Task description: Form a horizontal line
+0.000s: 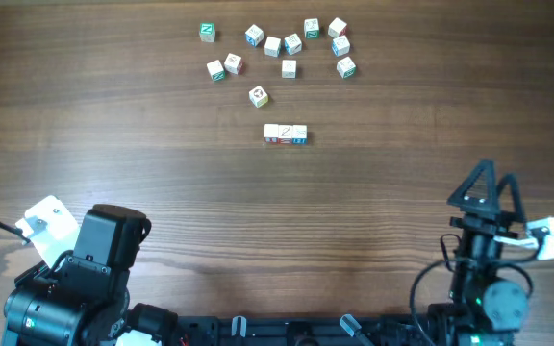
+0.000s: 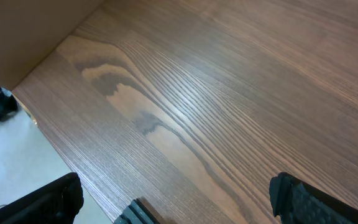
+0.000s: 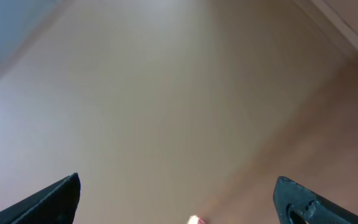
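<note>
Row of three small white cubes with coloured letter marks [image 1: 286,135]: sits on the brown wood-grain bench [image 1: 402,115], cubes touching edge to edge. In the overhead view the long axis runs left to right, along the wood grain. Red and blue marks show on the near faces; the letters are too small to read.

Position: the row is forward of both arms, roughly midway between them and well apart from each. It lies ahead and to the left of the right gripper [image 3: 177,180], and ahead and to the right of the left gripper [image 2: 174,183].

Loose white lettered cubes [image 1: 273,45] are scattered beyond the row. The nearest one [image 1: 258,95] is just past the row's left end and not touching it.

Left gripper: jaws spread wide, nothing between them, bare bench below.

Right gripper: jaws spread wide, nothing held; its wrist view is blurred.
</note>
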